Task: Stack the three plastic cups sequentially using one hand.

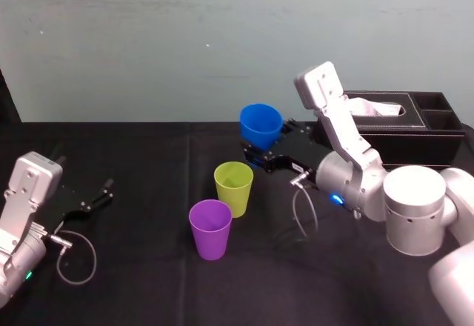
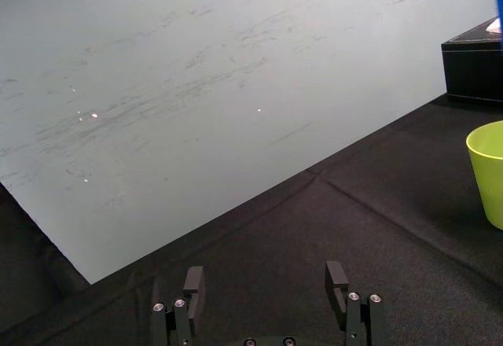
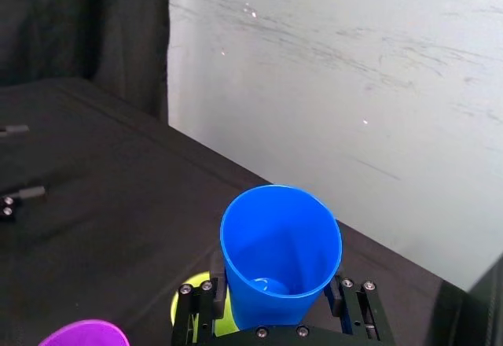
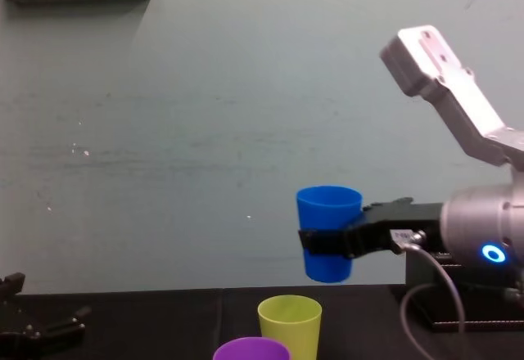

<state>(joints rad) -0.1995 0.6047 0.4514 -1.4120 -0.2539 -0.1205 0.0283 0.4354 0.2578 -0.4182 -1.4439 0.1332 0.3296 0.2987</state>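
Observation:
My right gripper (image 1: pixel 258 152) is shut on the bright blue cup (image 1: pixel 261 124), one finger on each side of it. The cup hangs upright in the air, clear of the table (image 4: pixel 328 233). In the right wrist view the blue cup (image 3: pixel 280 255) sits between the black fingers (image 3: pixel 339 297). Just below and in front of it the yellow-green cup (image 1: pixel 233 187) stands upright on the black cloth. The purple cup (image 1: pixel 210 228) stands nearer me, a little to the left. My left gripper (image 1: pixel 100 196) rests open at the far left, with nothing between its fingers (image 2: pixel 336 275).
A black tissue box (image 1: pixel 400 122) stands at the back right, behind the right arm. A loose grey cable (image 1: pixel 304 215) hangs from the right wrist. The wall runs close behind the table's far edge. Bare black cloth lies between the cups and the left gripper.

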